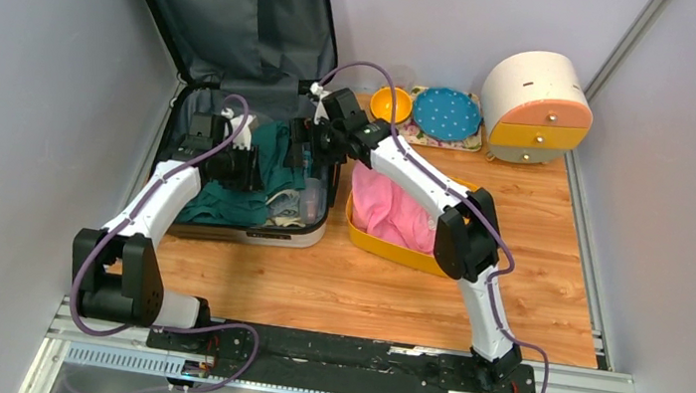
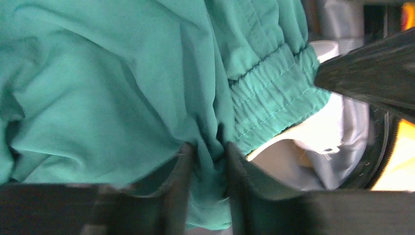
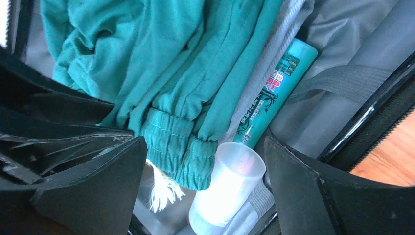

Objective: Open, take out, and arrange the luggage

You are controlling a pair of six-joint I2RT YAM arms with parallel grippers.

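The luggage (image 1: 249, 236) lies open at the far left of the surface, lid propped up behind it, so the take-out step is in hand. The left tool (image 2: 208, 152) pinches a fold of the teal garment (image 2: 122, 73) inside, while the right tool (image 3: 203, 152) hangs spread over the case's right side, above a pale bottle (image 3: 225, 186) and a teal tube (image 3: 274, 93). The next move likely calls for shifting the cloth inside the case without dragging its neighbours. Both arms reach forward and dip into the case, wrists near each other.
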